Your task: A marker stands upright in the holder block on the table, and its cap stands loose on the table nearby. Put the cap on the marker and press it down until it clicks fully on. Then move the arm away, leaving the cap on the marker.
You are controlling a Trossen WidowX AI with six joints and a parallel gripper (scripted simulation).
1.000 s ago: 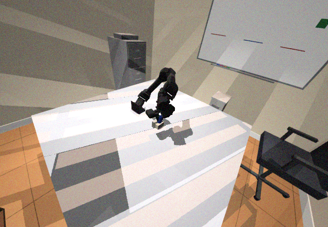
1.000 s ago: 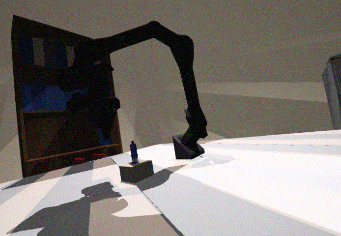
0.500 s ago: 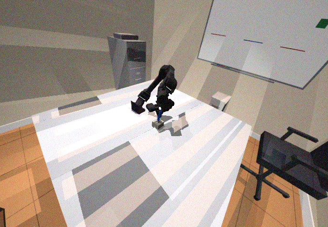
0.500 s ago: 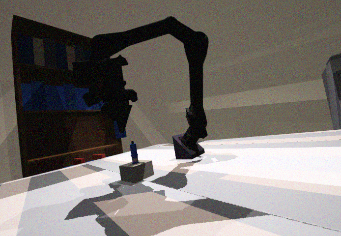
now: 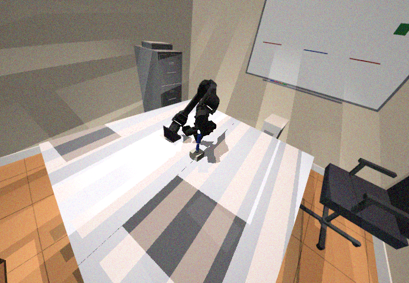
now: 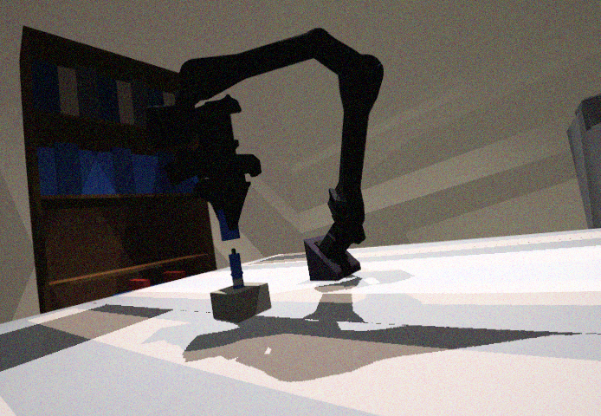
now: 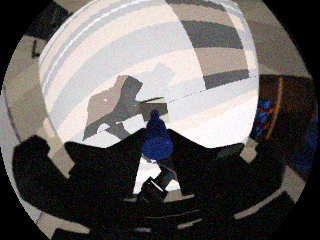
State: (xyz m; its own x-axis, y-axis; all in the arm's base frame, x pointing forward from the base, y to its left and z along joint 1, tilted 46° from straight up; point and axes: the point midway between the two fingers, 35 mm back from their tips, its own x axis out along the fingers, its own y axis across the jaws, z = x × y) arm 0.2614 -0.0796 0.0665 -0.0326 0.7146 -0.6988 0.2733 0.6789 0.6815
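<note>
The blue marker point(image 5: 197, 147) point(image 6: 235, 265) stands upright in the grey holder block point(image 5: 196, 154) point(image 6: 235, 303) point(image 7: 145, 111), its narrow dark tip bare and pointing up. My gripper point(image 6: 231, 222) point(image 7: 156, 131) is shut on the blue cap point(image 5: 198, 138) point(image 6: 229, 233) point(image 7: 157, 148) and holds it close above the marker. In the exterior view a small gap shows between the cap's lower rim and the marker's tip, and the two look roughly in line. In the wrist view the cap hides most of the marker. The dark fingers cover part of the cap in the exterior view.
The arm's base point(image 5: 172, 134) point(image 6: 328, 260) stands on the table point(image 5: 111, 186) point(image 6: 114, 382) behind the holder block. A bookcase point(image 6: 31, 196), a filing cabinet point(image 5: 170, 73) and an office chair point(image 5: 355, 196) stand beyond the table. The arm's shadow falls beside the block.
</note>
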